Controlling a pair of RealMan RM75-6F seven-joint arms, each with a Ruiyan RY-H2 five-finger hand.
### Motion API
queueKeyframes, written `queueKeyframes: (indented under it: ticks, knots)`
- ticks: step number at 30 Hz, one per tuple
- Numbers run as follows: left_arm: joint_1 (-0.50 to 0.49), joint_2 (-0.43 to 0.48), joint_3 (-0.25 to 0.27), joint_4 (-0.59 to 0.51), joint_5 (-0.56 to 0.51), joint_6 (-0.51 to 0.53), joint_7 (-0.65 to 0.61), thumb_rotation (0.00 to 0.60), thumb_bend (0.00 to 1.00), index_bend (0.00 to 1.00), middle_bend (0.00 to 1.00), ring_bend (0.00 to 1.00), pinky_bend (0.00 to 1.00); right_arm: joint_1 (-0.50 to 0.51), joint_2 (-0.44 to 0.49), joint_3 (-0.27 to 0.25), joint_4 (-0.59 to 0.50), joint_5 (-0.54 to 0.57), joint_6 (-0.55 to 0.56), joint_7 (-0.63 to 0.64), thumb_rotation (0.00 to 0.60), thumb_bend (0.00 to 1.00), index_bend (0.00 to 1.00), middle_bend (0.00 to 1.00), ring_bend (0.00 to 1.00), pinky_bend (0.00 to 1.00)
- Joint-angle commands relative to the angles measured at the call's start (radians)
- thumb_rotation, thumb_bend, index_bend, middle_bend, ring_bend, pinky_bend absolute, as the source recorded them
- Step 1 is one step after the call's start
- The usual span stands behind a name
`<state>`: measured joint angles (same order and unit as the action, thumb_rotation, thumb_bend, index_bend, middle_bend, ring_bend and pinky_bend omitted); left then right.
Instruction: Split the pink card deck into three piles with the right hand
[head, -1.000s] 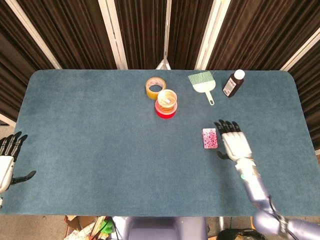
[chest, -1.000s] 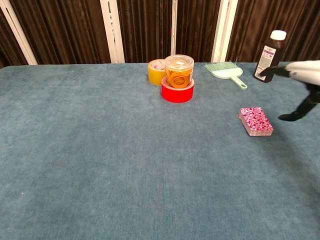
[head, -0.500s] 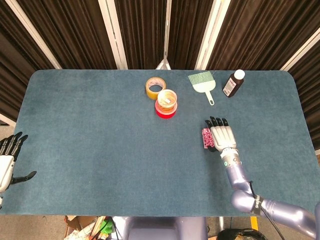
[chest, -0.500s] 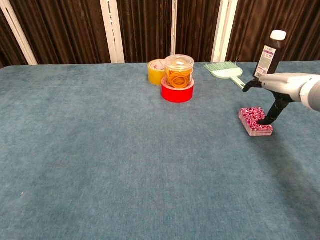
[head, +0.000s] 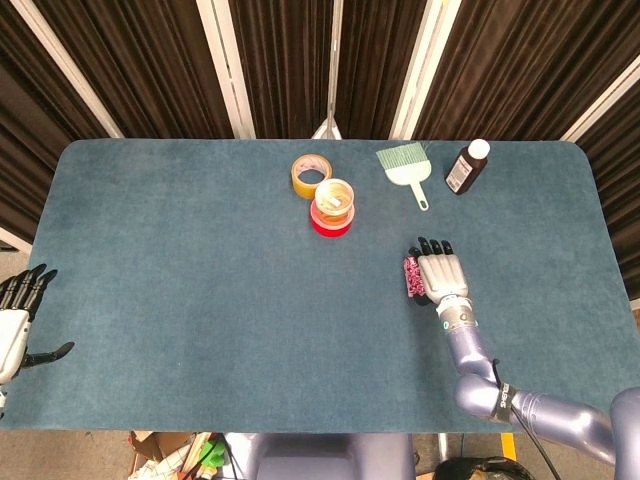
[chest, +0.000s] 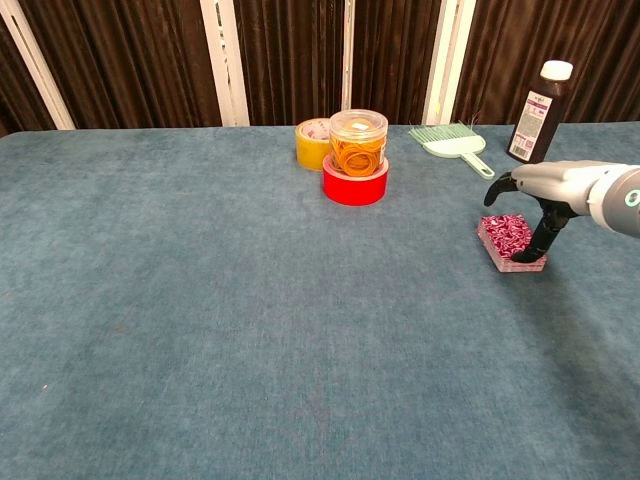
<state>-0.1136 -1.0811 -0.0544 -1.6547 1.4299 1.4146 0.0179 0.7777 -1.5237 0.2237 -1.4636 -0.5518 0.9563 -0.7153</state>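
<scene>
The pink card deck (head: 409, 277) lies flat on the blue table (head: 200, 280), right of centre. My right hand (head: 441, 272) hovers palm down over it and hides only its right part in the head view. In the chest view the right hand (chest: 560, 185) arches over the deck (chest: 503, 236), its thumb reaching down to the deck's right edge and its fingers curved above the far side. The deck still rests on the table. My left hand (head: 12, 325) stays at the far left table edge, fingers spread, holding nothing.
A yellow tape roll (head: 311, 175) and a clear jar of rubber bands (head: 334, 198) stacked on a red tape roll (head: 331, 227) stand behind the deck, to its left. A green hand brush (head: 405, 165) and a brown bottle (head: 467, 166) sit at the back right.
My right hand slid left from beside the deck to above it and lowered, the thumb coming down on the deck's right edge. The left hand did not move.
</scene>
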Motion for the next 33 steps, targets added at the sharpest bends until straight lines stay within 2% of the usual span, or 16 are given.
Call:
queueKeyframes:
  ticks: [1,11,19,33]
  knots:
    - [0.000,0.000,0.001,0.000,0.000,-0.001,0.001,0.600,0.00,0.00,0.00,0.00,0.04,0.006,-0.001,-0.006,0.007,0.010,0.000,0.004,0.600,0.28,0.19,0.03,0.00,0.00]
    - [-0.002,0.001,0.001,-0.002,-0.003,-0.003,-0.001,0.600,0.00,0.00,0.00,0.00,0.03,0.024,-0.008,-0.020,0.041,0.042,-0.008,0.011,0.600,0.28,0.18,0.03,0.00,0.00]
    - [-0.004,0.002,0.001,-0.003,-0.005,-0.007,-0.004,0.600,0.00,0.00,0.00,0.00,0.04,0.038,-0.002,-0.038,0.027,0.092,-0.007,-0.011,0.600,0.28,0.15,0.03,0.00,0.00]
    - [-0.004,0.004,0.003,-0.005,-0.002,-0.005,-0.007,0.600,0.00,0.00,0.00,0.00,0.04,0.053,0.001,-0.043,0.013,0.107,0.021,-0.011,0.600,0.28,0.03,0.01,0.00,0.00]
